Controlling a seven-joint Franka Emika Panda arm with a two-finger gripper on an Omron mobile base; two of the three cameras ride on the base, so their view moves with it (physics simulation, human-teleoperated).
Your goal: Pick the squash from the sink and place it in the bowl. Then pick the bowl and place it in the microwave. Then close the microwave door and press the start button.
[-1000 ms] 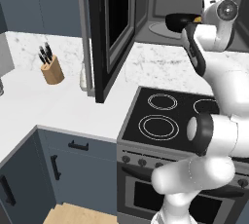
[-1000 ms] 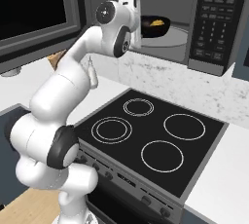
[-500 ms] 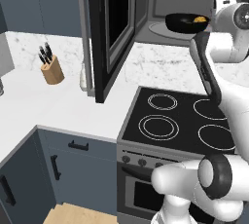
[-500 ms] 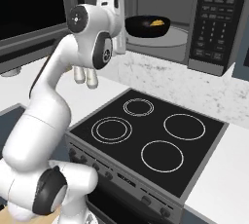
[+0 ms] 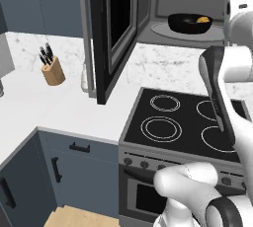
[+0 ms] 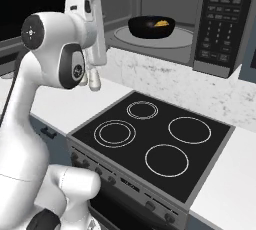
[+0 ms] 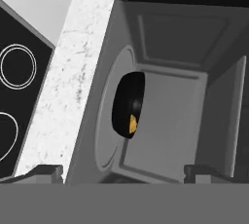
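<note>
Item: shallow glossy black bowl [image 6: 151, 26], sitting on the round light-grey turntable [image 6: 182, 38] inside the open grey cavity of the wide built-in microwave [image 6: 220, 24], with the small yellow-orange squash [image 6: 161, 23] lying in it toward one side. Claw [image 7: 124, 172]: standing released, its two dark tips spread wide with nothing between them, outside the cavity mouth and looking straight in; the bowl is lying directly ahead of it, well apart. Wide black microwave door with dark glass window [image 5: 112, 28]: hanging fully open, swung out to the arm's left over the white worktop [image 5: 59, 107], edge-on to the room. The coming move is, by judgement, turning on that door: the claw is needing to get round to its outer face and push it across toward the cavity, then reach the dark keypad panel [image 6: 221, 16] at the cavity's right. Surroundings: black glass cooktop [image 6: 152, 141] with white ring markings below, speckled white backsplash [image 6: 165, 81] behind, wooden knife block [image 5: 52, 68] on the worktop further left.
</note>
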